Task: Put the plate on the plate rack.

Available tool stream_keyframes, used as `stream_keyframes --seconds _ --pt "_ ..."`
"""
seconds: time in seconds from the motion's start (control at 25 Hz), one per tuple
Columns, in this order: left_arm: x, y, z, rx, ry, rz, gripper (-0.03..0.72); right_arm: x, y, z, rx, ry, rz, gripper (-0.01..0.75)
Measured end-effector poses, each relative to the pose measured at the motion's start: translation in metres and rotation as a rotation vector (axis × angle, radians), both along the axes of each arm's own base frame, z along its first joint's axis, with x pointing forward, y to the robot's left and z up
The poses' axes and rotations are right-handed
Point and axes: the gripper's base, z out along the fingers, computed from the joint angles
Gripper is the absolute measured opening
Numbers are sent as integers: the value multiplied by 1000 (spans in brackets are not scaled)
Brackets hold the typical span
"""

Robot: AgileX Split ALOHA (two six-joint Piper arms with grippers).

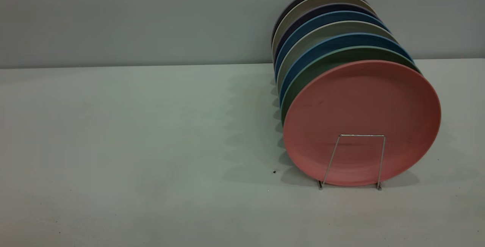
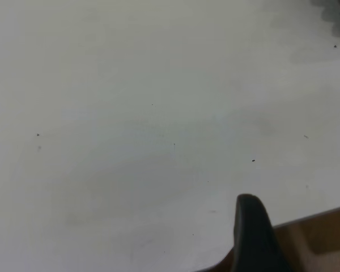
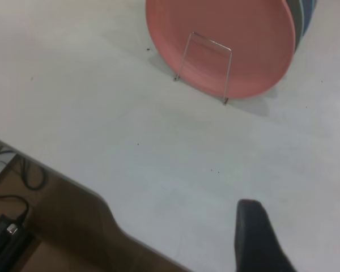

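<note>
The round salmon-pink matte plate (image 1: 362,120) stands upright in the thin silver wire plate rack (image 1: 356,160) on the pale desk (image 1: 132,144), foremost in a row of green, blue and grey plates (image 1: 322,31), well ahead of the right gripper (image 3: 294,238), whose fingers are spread and empty. The left gripper (image 2: 258,235) is partly open.

Neither arm shows in the exterior view. The left gripper (image 2: 297,241) hangs over the near edge of the table (image 2: 130,141), one dark finger (image 2: 252,235) visible, jaws apart. The right gripper (image 3: 297,238) hovers above the table too, back from the plate rack (image 3: 207,65), fingers spread wide, holding nothing.
</note>
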Motion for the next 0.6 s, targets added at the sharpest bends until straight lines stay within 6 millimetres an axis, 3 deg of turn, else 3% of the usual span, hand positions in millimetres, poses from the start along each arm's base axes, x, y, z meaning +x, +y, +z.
stream_keyframes --seconds 0.48,0.6 --pt "0 0 0 -1 0 1 425 -2 -1 0 4 -14 -8 386" --pt "0 0 0 -1 0 1 425 -7 -1 -1 13 -46 -144 386"
